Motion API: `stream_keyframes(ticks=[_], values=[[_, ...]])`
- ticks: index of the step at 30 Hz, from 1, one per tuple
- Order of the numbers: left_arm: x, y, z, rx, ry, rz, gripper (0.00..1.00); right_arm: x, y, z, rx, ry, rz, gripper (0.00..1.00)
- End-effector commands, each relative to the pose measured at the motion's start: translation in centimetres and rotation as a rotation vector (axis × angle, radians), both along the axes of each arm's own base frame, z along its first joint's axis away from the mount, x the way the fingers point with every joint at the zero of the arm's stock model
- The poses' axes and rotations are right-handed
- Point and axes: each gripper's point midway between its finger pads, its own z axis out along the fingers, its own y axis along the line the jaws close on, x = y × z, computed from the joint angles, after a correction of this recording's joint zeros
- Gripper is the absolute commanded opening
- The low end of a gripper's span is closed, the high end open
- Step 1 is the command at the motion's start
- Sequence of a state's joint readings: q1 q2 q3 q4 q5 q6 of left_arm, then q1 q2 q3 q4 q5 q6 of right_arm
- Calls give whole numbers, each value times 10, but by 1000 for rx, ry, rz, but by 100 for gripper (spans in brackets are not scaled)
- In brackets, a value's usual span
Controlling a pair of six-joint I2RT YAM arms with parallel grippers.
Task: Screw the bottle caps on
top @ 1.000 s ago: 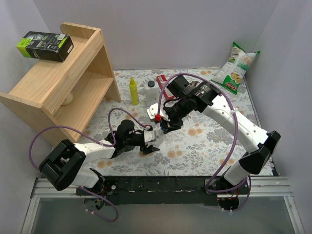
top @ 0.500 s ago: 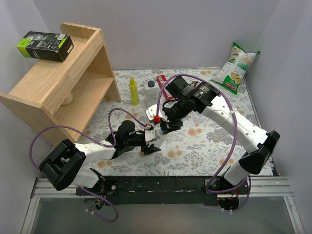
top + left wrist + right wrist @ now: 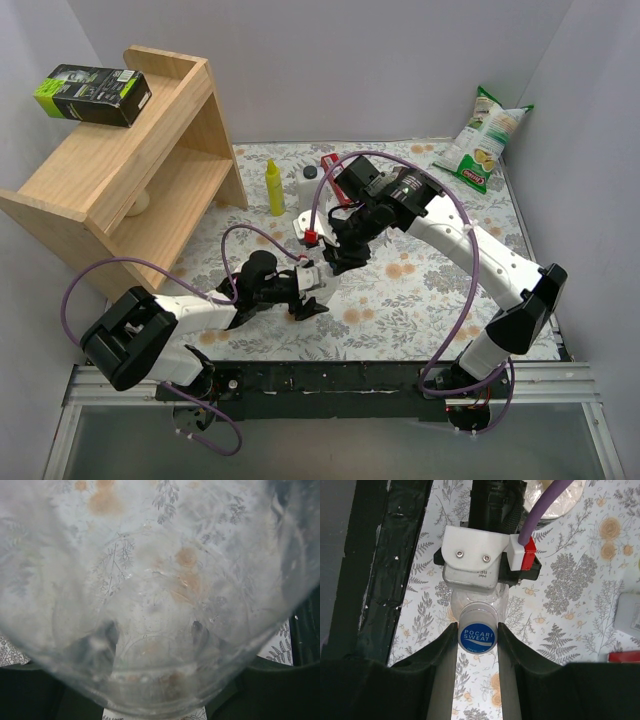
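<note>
A clear bottle (image 3: 160,605) fills the left wrist view, with my left gripper (image 3: 155,680) shut on its body. From above, this gripper (image 3: 308,290) holds it low over the flowered table, near the front middle. A blue bottle cap (image 3: 477,635) printed "POCARI SWEAT" sits on the neck of the bottle (image 3: 456,606). My right gripper (image 3: 477,632) is shut on the cap, one finger (image 3: 442,650) against each side. In the top view the right gripper (image 3: 340,262) meets the left one, and the bottle is mostly hidden between them.
A wooden shelf (image 3: 130,170) stands at the back left with a black box (image 3: 92,93) on top. A slim yellow bottle (image 3: 274,187), a white black-capped bottle (image 3: 310,188) and a red box (image 3: 332,170) stand behind the arms. A snack bag (image 3: 482,138) leans at the back right.
My right wrist has shifted a little to the left and turned while gripping the cap. The left gripper with the bottle has barely moved.
</note>
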State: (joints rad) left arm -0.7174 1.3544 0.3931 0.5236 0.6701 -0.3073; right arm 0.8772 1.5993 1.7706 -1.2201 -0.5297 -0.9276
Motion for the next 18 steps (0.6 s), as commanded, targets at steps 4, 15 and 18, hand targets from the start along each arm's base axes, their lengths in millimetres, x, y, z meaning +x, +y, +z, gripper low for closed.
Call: stream_keyframes(ticks=[4,15,18], values=[[23,-13,60,-199,-70,100,0,-13,-13,-26,-165,159,-124,22],[12,-12,61,-216,-75,86,0,1,-9,-25,-163,134,-238,21],[9,-12,60,-210,-77,73,0,1,-8,-24,-160,136,-227,20]])
